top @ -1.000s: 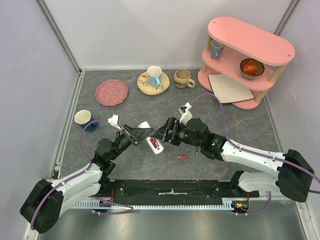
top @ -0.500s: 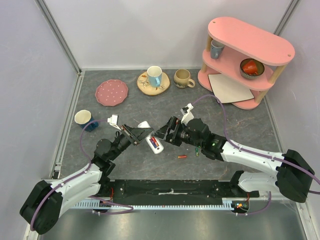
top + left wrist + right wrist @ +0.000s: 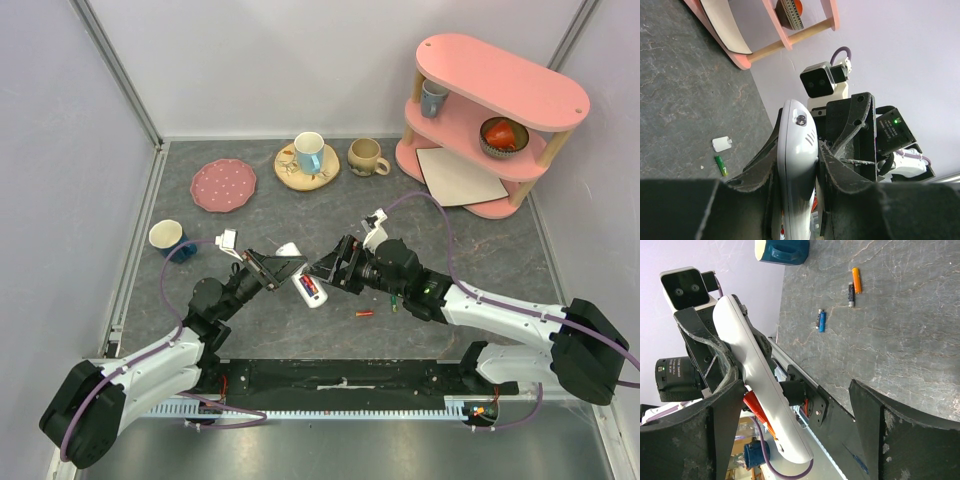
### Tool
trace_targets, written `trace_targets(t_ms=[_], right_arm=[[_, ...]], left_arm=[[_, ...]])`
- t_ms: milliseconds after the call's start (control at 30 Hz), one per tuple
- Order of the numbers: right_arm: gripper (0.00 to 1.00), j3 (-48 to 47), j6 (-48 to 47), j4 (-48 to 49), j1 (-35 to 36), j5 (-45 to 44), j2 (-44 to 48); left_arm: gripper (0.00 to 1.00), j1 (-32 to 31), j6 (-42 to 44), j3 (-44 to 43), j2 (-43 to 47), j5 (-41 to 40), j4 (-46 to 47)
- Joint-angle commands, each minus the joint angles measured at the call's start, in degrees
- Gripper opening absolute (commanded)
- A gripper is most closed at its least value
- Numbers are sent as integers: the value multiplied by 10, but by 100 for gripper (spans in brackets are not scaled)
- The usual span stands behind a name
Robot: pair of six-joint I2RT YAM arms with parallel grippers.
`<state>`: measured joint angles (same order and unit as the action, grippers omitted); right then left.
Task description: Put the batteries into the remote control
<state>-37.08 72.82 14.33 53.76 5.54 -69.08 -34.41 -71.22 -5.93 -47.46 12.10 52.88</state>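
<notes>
The white remote control (image 3: 312, 291) hangs tilted above the table, and my left gripper (image 3: 284, 268) is shut on its sides. In the left wrist view both black fingers press on the remote control (image 3: 797, 150), with the left gripper (image 3: 799, 146) closed round it. A red battery (image 3: 754, 407) sits in the remote's (image 3: 760, 380) open back. My right gripper (image 3: 330, 268) is just right of the remote. It is open wide (image 3: 796, 390), with one finger beside the remote. Loose batteries lie on the table: red-orange (image 3: 366, 313), green (image 3: 395, 300), orange (image 3: 856, 279), blue (image 3: 821, 320).
A pink two-tier shelf (image 3: 490, 110) stands at the back right with a beige board leaning on it. A pink plate (image 3: 222, 185), two mugs (image 3: 309, 152) (image 3: 365, 157) and a blue mug (image 3: 168, 238) stand behind and left. A small white flat piece (image 3: 721, 144) lies near the green battery (image 3: 720, 165).
My right gripper has stayed in place beside the remote. The left gripper keeps the same hold on it.
</notes>
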Motion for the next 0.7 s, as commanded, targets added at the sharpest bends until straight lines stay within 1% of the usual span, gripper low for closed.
trace_targets(t_ms=[0,167,233,433,667], right_arm=[[92,8,7,18,-2,9,-1],[92,11,6,17,-3,8,1],[93,12,9,17,-2,5,3],[96,-7,9,4,-5,-11,16],[97,-26,6,2,-8,-11,13]], left_arm=[[2,2,6,-14,3,-12,44],[2,2,4,-20,2,-11,43],[2,2,5,-20,2,-10,42],[2,2,5,-8,-3,-8,44],[2,2,6,-2,-6,-5,44]])
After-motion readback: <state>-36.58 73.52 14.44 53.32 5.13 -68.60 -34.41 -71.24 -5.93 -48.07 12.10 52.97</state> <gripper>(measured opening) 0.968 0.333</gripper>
